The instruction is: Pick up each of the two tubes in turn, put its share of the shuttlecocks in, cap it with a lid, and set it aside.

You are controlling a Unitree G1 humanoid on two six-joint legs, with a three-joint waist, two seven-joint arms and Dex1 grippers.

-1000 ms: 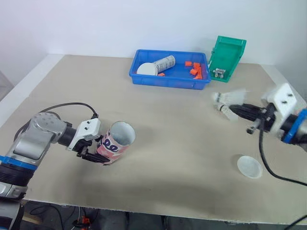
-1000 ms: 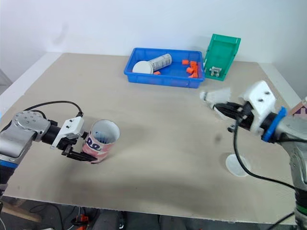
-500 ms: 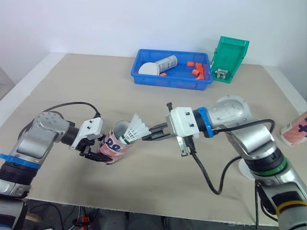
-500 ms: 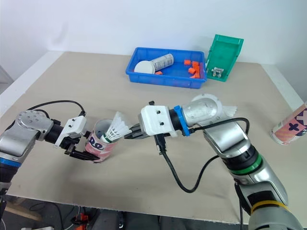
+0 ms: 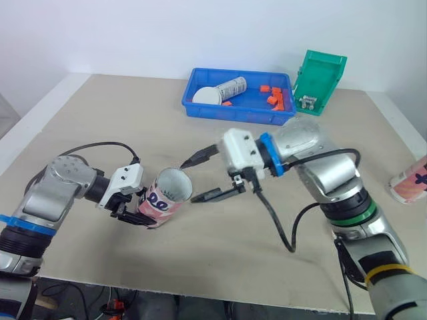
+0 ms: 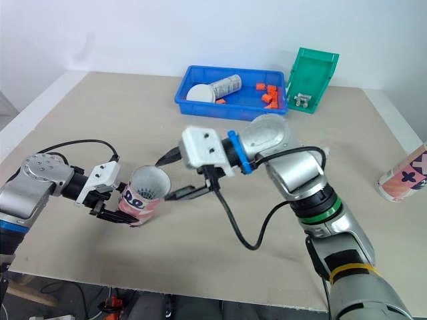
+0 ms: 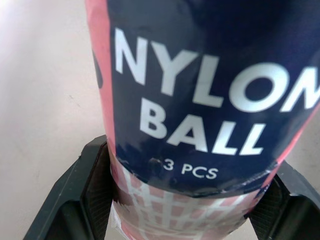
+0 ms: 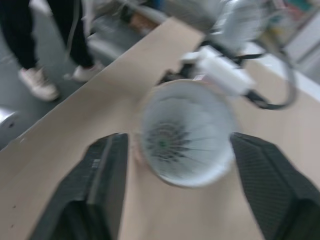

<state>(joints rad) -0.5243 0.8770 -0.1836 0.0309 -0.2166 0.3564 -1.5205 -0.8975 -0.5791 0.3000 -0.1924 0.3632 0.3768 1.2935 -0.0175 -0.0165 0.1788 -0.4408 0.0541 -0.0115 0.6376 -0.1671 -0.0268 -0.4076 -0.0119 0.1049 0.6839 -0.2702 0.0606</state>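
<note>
Bright, even, diffuse light falls on the beige table (image 5: 220,267) and the white wall (image 5: 133,33), probably from overhead. Shadows are soft and pale: a wide grey smudge lies on the table towards its near edge. There is no harsh glare. Both head views are crisp across the scene. The right wrist view is smeared with motion blur, and the tube (image 8: 185,132) mouth looks hazy. In the left wrist view the tube's printed label is clear, while the table behind it is softly out of focus.

A robot lab, by the look: a bare table (image 5: 120,127) against a blank white wall (image 5: 133,33), a blue parts tray (image 5: 233,114) and green bin (image 5: 327,70) at its far edge (a person (image 8: 20,30) stands beside it).
</note>
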